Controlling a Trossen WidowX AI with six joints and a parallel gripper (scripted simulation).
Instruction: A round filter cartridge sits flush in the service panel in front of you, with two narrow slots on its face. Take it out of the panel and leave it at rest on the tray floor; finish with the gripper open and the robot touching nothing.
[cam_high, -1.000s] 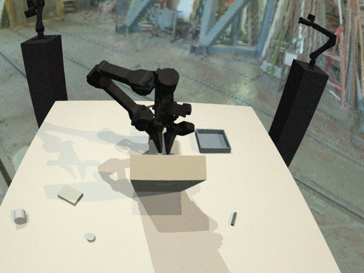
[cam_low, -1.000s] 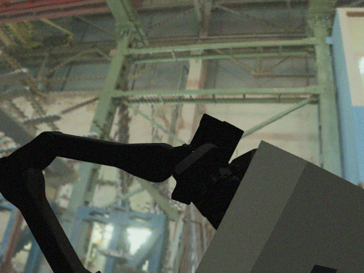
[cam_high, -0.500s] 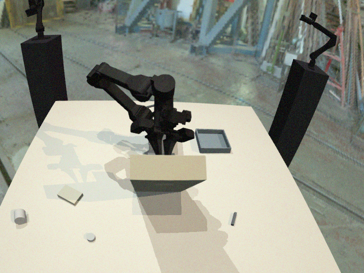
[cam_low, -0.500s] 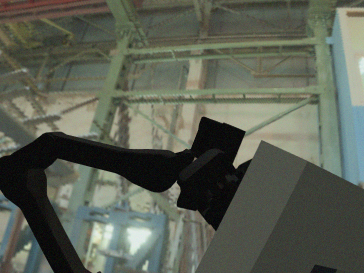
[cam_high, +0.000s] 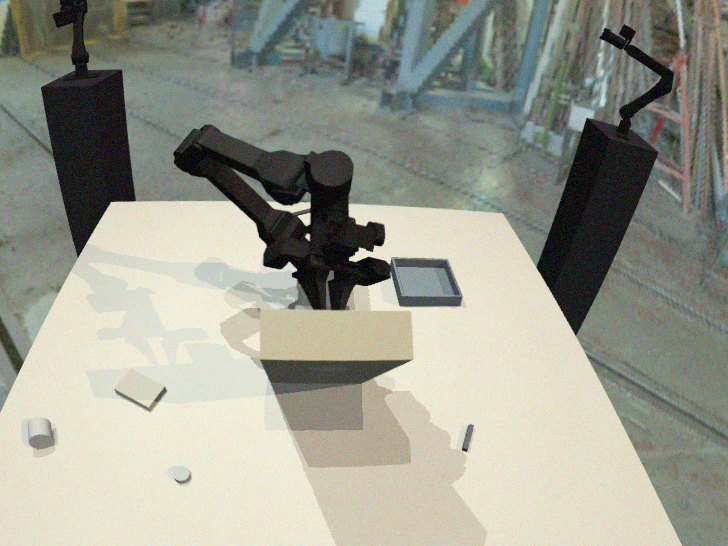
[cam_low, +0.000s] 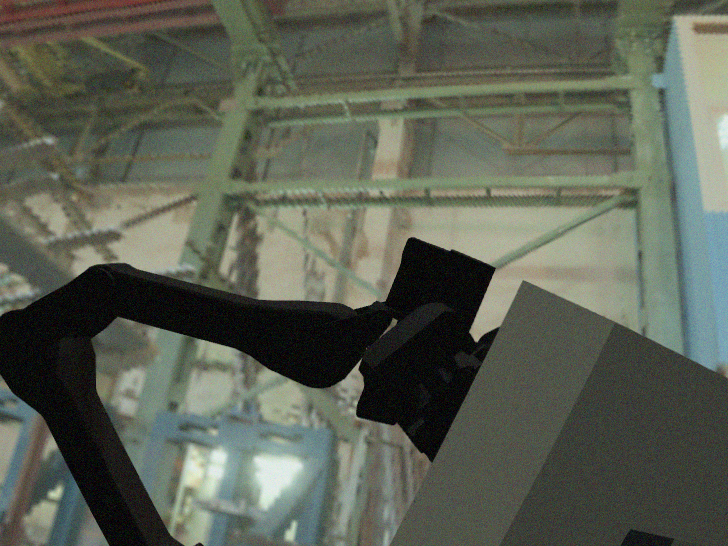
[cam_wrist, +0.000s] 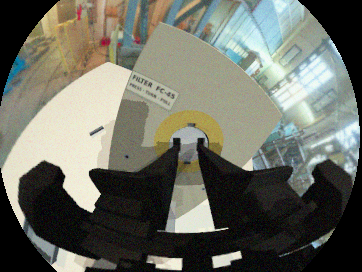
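The gripper (cam_high: 329, 306) (cam_low: 438, 405) (cam_wrist: 188, 148) stands narrowly parted, holding nothing, tips at the cartridge (cam_wrist: 189, 133), which sits in the panel (cam_high: 335, 335) (cam_low: 558, 382) (cam_wrist: 200, 75). Whether they are in the slots, I can't tell. Seat both squarely, press straight, turn about the ring (cam_wrist: 215, 132)'s centre, then pull without tilting, towards the tray (cam_high: 432, 301).
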